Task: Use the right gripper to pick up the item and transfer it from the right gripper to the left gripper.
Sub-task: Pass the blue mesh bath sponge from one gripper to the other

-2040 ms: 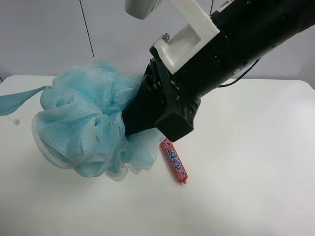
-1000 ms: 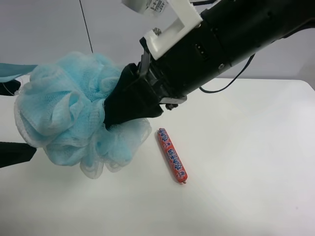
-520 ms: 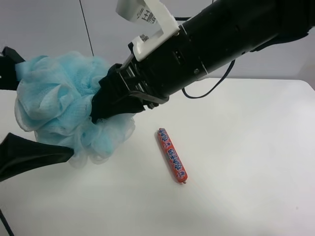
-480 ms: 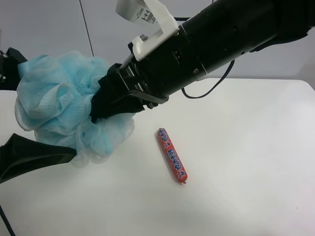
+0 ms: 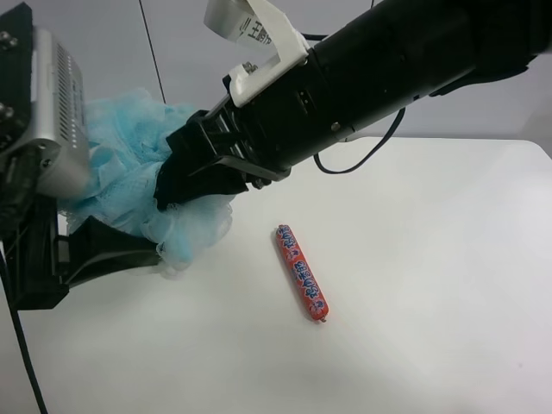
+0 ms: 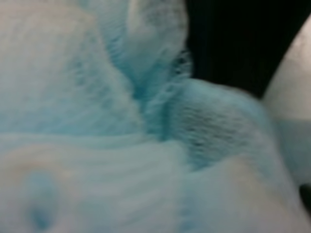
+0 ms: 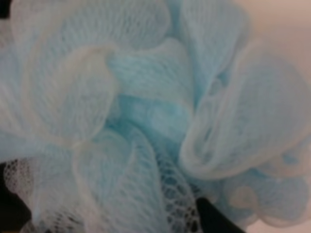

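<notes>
bath pouf, fluffy pale-blue mesh, is clamped in the down-slanted right pincer; left pincer flanks it, still open, closing.

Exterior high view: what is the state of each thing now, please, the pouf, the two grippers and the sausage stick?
pouf: held by the right gripper.
right gripper: shut on the pouf.
left gripper: fingers on either side of the pouf; still open, closing.
sausage stick: lying flat on the table, untouched.
</notes>
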